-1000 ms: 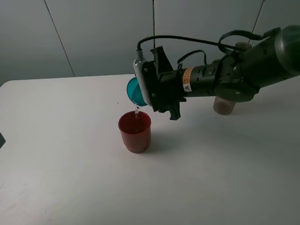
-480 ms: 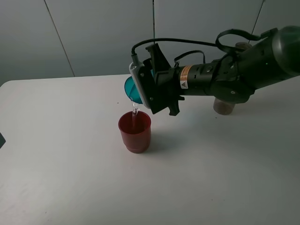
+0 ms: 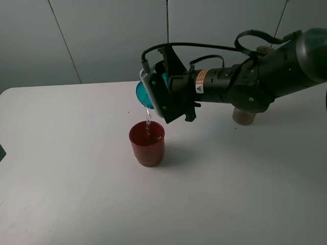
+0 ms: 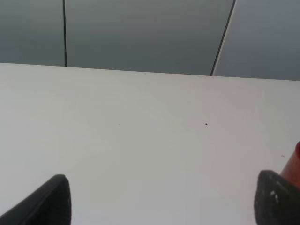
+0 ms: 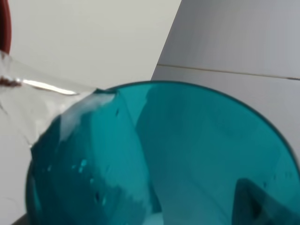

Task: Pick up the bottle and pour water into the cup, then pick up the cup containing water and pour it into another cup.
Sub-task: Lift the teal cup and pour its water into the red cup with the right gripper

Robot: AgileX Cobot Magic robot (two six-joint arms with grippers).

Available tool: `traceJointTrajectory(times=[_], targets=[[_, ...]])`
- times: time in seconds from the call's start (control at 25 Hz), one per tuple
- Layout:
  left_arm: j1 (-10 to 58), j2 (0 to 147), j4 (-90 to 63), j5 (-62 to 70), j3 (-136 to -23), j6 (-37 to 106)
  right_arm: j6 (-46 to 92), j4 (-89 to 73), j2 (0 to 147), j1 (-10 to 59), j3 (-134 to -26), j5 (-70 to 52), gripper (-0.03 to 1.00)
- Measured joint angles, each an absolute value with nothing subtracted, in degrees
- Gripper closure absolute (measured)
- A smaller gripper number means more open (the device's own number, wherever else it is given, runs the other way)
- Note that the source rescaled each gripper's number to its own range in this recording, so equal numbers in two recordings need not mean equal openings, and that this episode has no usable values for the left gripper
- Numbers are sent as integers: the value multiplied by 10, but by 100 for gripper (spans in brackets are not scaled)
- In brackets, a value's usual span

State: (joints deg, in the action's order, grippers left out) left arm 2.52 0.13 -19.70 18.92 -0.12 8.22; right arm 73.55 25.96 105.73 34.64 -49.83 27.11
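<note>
Teal cup [image 3: 143, 97]: in the air just above the red cup [image 3: 147, 145], tipped so its long axis lies nearly level, mouth towards the left of the high view and slightly down.
Water [image 3: 148, 120]: thin stream from rim into red cup.
Right tool [image 3: 156, 97]: clamped on teal cup.
Left tool [image 4: 164, 201]: spread wide, empty, over the worktop [image 3: 76, 178].
Bottle [image 3: 244, 116]: upright behind right arm, mostly hidden.

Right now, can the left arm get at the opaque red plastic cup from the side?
Probably yes: bare table lies between the open left gripper and the side of the red cup. From above, no: the right gripper tilts the translucent teal tumbler over it, pouring.
</note>
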Motion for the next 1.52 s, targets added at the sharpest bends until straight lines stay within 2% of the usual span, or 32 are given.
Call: traceJointTrajectory(times=[0.72,1.52], targets=[[25,1,-197,189,-1,82,781,242,1080,352,-498,289,89],[25,1,-197,189,-1,82,890,242,1096,361,-488,310,89]])
